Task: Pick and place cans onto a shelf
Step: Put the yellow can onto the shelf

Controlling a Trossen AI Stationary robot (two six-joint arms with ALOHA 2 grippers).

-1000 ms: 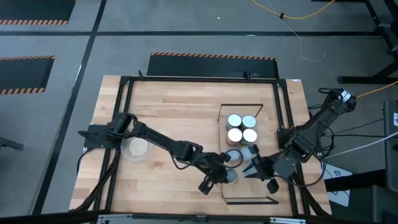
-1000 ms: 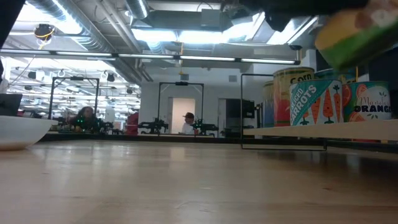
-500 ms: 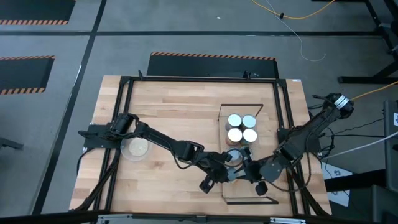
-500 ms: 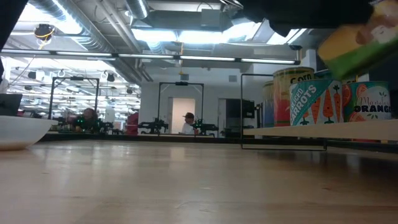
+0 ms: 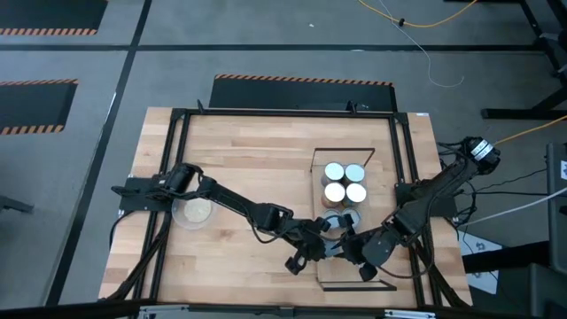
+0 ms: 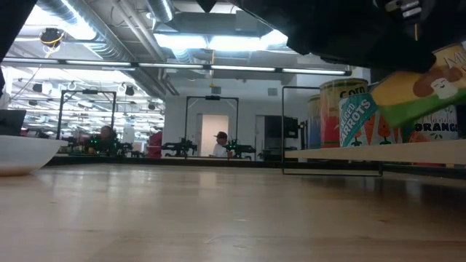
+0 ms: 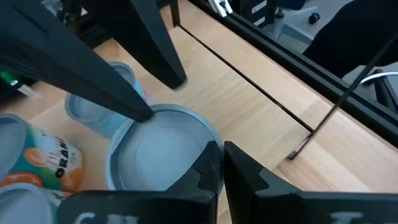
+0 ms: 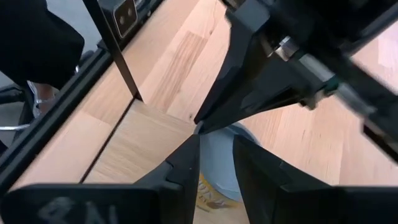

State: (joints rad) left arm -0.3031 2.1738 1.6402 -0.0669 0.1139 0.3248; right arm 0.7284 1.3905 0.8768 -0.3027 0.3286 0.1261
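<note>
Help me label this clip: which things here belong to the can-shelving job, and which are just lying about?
Part of the job:
- four cans standing on the shelf
- tilted can in the right pincer
- left pincer, shut, beside it

Just lying about:
- clear dish on the table's left
- wooden tabletop

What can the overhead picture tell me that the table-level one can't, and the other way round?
Only the high view shows both arms whole: the left gripper and right gripper meeting over the shelf, four can tops in a square, and a clear dish. Only the low view shows labels, carrots and corn, a tilted yellow-green can off the board, and people in the room. Both show the shelf and standing cans.
</note>
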